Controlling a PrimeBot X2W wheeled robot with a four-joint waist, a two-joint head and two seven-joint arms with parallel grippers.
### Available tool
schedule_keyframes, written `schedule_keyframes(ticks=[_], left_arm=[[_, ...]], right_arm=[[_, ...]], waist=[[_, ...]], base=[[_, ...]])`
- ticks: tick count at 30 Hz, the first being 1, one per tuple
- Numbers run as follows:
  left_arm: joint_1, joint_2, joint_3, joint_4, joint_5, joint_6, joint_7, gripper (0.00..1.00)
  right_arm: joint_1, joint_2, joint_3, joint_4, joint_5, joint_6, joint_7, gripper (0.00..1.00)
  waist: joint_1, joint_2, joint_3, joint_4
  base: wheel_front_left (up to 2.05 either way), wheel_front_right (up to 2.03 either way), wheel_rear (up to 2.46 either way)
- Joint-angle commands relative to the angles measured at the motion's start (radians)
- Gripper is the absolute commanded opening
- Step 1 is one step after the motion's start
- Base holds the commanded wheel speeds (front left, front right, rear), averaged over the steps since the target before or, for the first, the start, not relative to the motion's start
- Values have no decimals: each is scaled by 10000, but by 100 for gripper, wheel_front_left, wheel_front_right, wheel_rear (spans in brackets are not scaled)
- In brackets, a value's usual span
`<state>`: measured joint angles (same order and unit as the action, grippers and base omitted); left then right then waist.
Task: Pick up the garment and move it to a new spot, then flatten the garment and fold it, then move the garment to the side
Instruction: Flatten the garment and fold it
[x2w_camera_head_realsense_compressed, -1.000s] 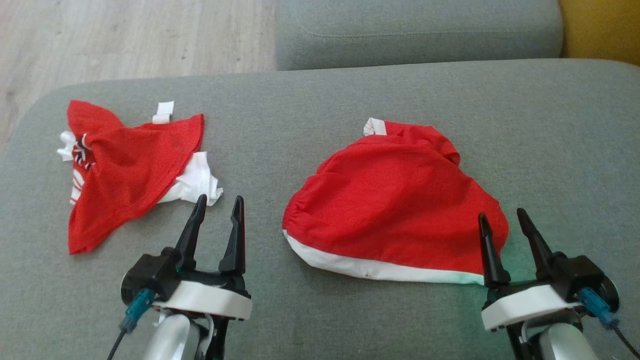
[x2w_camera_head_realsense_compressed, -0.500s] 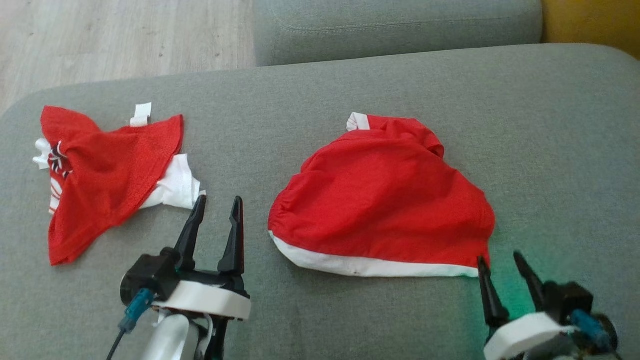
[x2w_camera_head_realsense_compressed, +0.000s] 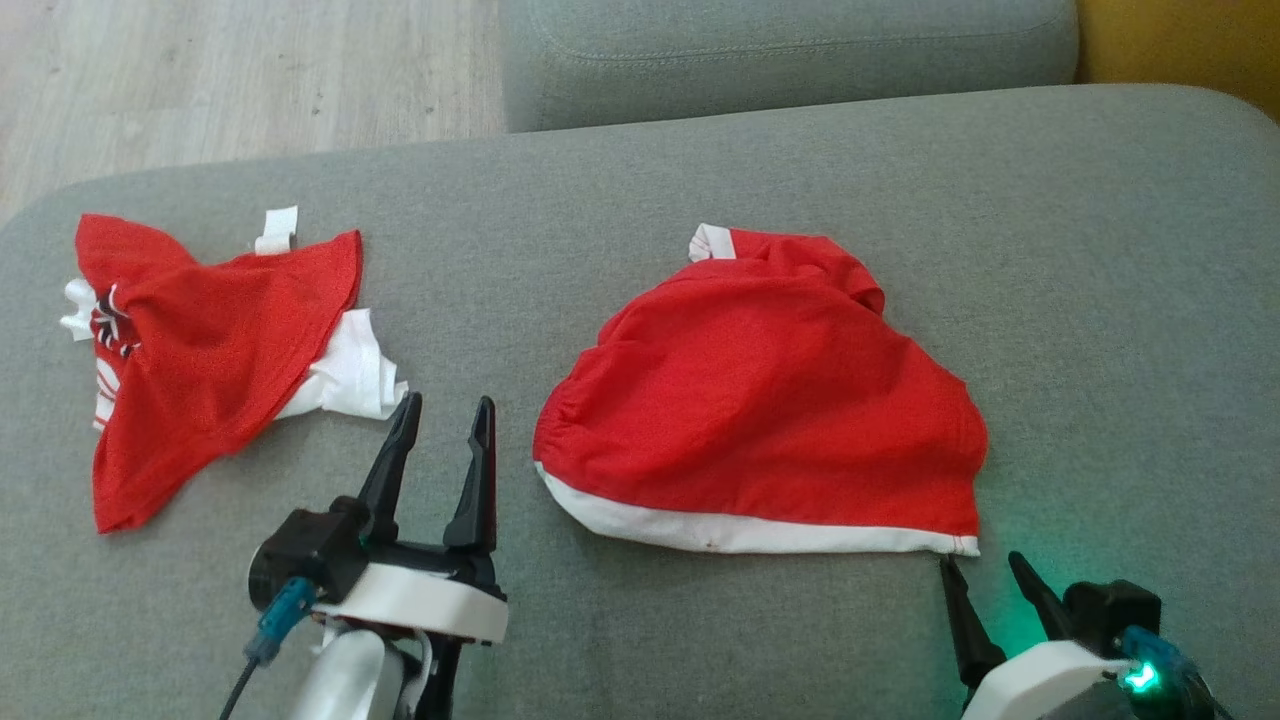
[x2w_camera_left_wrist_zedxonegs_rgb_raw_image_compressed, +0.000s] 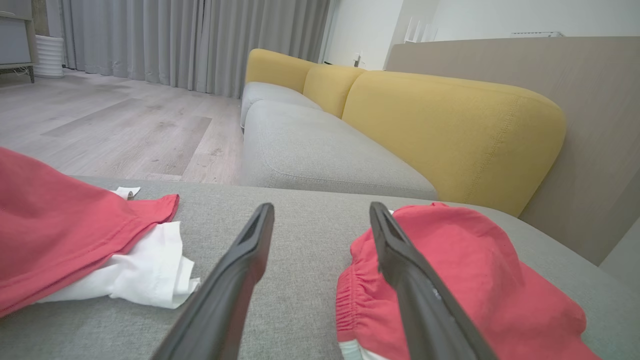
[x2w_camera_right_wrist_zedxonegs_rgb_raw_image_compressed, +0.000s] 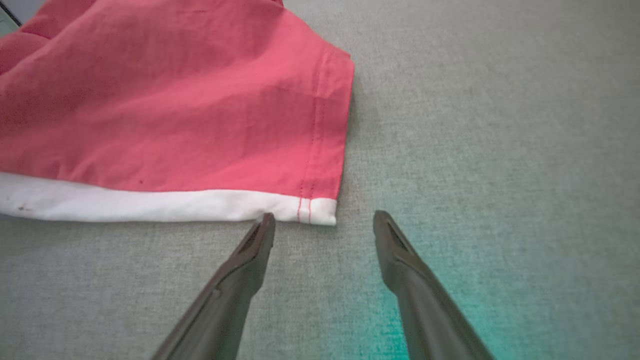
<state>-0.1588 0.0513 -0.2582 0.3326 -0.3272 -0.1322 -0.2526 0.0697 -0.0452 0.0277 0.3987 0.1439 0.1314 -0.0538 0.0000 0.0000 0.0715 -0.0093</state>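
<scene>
A red garment (x2w_camera_head_realsense_compressed: 760, 400) with a white band along its near edge lies bunched in a dome shape on the grey cushion (x2w_camera_head_realsense_compressed: 640, 190). My right gripper (x2w_camera_head_realsense_compressed: 980, 560) is open just short of its near right corner, fingers empty; the right wrist view has that corner (x2w_camera_right_wrist_zedxonegs_rgb_raw_image_compressed: 315, 210) right above the gripper (x2w_camera_right_wrist_zedxonegs_rgb_raw_image_compressed: 324, 214). My left gripper (x2w_camera_head_realsense_compressed: 449, 400) stands open and empty between the two cloths, with the garment's gathered left edge (x2w_camera_left_wrist_zedxonegs_rgb_raw_image_compressed: 450, 270) beside its right finger (x2w_camera_left_wrist_zedxonegs_rgb_raw_image_compressed: 400, 255).
A second red and white garment (x2w_camera_head_realsense_compressed: 200, 350) lies crumpled at the cushion's left end (x2w_camera_left_wrist_zedxonegs_rgb_raw_image_compressed: 60, 225). Behind are another grey seat cushion (x2w_camera_head_realsense_compressed: 780, 50), yellow backrests (x2w_camera_left_wrist_zedxonegs_rgb_raw_image_compressed: 450, 130) and wooden floor (x2w_camera_head_realsense_compressed: 250, 70). Bare cushion stretches to the right.
My right gripper has drawn back toward me, off the garment's right side to just below its near right corner. The head camera shifted a little. The left gripper has barely moved.
</scene>
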Motion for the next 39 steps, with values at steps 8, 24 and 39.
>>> schedule_keyframes(ticks=[8, 24, 39], left_arm=[[-519, 108, 137, -265, 54, 17, -92, 100], [-640, 200, 137, -140, 93, 16, -92, 100], [-721, 641, -1538, 462, -426, 16, 147, 100]], right_arm=[[-779, -51, 279, 316, 159, -7, -277, 100], [-1174, -51, 230, 824, 126, -7, -401, 0], [-1345, -51, -1792, 317, -505, -7, -365, 0]], waist=[[0, 0, 162, 203], [0, 0, 285, 277], [0, 0, 253, 143]], base=[[0, 0, 0], [0, 0, 0], [0, 0, 0]])
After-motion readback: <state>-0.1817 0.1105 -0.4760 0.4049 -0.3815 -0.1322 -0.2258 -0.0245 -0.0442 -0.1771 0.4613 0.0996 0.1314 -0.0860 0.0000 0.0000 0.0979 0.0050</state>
